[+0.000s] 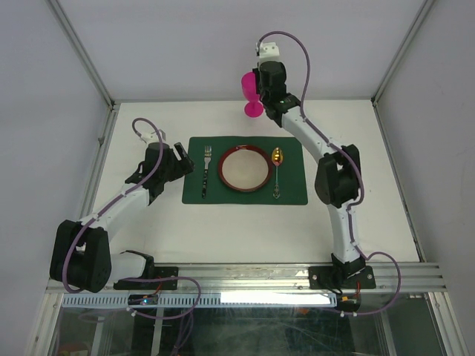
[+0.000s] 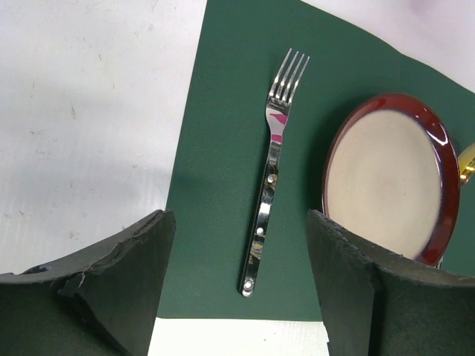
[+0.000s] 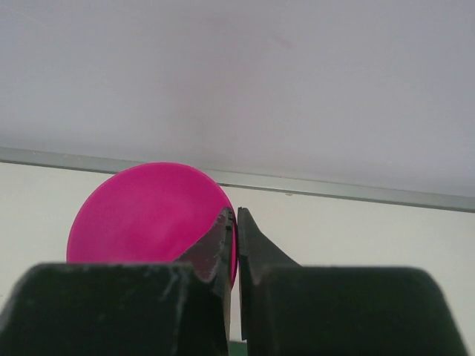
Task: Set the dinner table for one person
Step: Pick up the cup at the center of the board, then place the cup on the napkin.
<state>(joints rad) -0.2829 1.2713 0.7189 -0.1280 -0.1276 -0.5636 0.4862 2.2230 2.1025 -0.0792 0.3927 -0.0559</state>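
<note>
A dark green placemat lies on the white dinner table. On it sit a steel fork, a red-rimmed plate and a gold-bowled spoon. My left gripper hovers at the mat's left edge, open and holding nothing; in its wrist view the fork lies ahead between the spread fingers of the left gripper. My right gripper is at the table's back edge, shut on the rim of a pink goblet. The goblet fills the left of the right gripper's wrist view.
Aluminium frame rails and pale walls close in the table at the back and sides. The plate lies just beyond my left gripper's right finger. The goblet's foot does not touch the table.
</note>
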